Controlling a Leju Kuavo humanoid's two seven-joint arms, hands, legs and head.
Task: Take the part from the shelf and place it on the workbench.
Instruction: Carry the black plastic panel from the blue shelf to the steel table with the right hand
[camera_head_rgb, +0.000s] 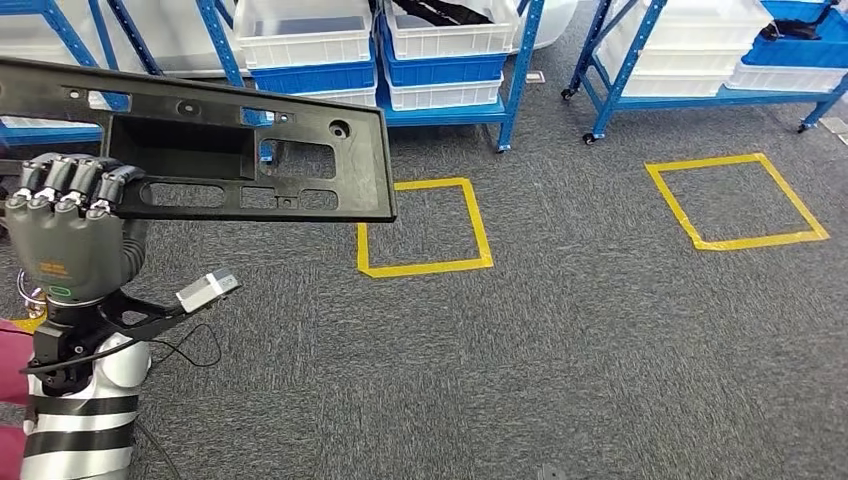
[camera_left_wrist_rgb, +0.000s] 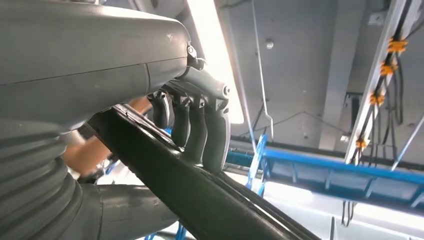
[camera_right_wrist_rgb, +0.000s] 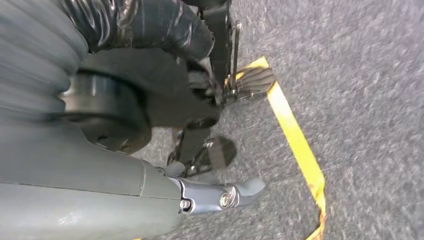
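Carrying step. My left robot hand (camera_head_rgb: 68, 225) is closed on the part (camera_head_rgb: 215, 150): fingers (camera_head_rgb: 75, 185) curled over its near long edge, close to one end, so almost the whole length sticks out sideways past the hand toward my right. In the left wrist view the fingers (camera_left_wrist_rgb: 202, 132) wrap the black rim (camera_left_wrist_rgb: 200, 197) from above with the thumb side under it; grip looks seated, no visible gap.

How I'd run this step:
- Off-centre grasp, long lever. I'd expect the far end to sag or twist in the hand, so slow turns and no sharp wrist moves.
- Keep the part about level, as it sits now, held up in front of my chest and well above the carpet.
- The blue shelf (camera_head_rgb: 520, 70) with its white bins (camera_head_rgb: 305, 30) is just beyond the part's far end. Swing clear of the uprights when I turn.
- No desk in any view yet. I still need to find it, then set down the free end first, then release.

My right robot hand (camera_right_wrist_rgb: 215, 195) hangs low over the carpet next to a yellow tape line (camera_right_wrist_rgb: 295, 145). It holds nothing I can see; whether its fingers are spread or curled I can't tell.

Part itself: long flat black plastic panel, matte, rigid-looking. Deep rectangular pocket just past the hand, several slotted cut-outs further along, small round holes, raised rim all round. Probably light, awkward by length.
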